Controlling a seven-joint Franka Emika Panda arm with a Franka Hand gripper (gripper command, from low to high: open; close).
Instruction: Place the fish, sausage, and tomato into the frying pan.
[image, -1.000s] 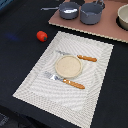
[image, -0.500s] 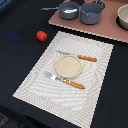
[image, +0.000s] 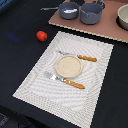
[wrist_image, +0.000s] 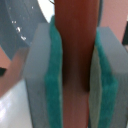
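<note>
In the wrist view my gripper (wrist_image: 76, 75) is shut on the sausage (wrist_image: 75, 40), a red-brown rod standing between the two green pads (wrist_image: 54, 75). A curved blue-grey surface beside it looks like the frying pan (wrist_image: 14, 30). In the exterior view the frying pan (image: 68, 10) sits at the back on a pinkish board, its thin handle pointing to that view's left. The tomato (image: 41, 36) lies on the dark table to the exterior view's left of the placemat. The gripper does not show in the exterior view. I cannot make out the fish.
A grey pot (image: 92, 13) stands next to the pan on the board (image: 107, 27). A striped placemat (image: 35, 85) holds a tan plate (image: 67, 66), an orange-handled knife (image: 86, 58) and an orange-handled fork (image: 72, 83). A pale bowl (image: 123, 16) is at the back right.
</note>
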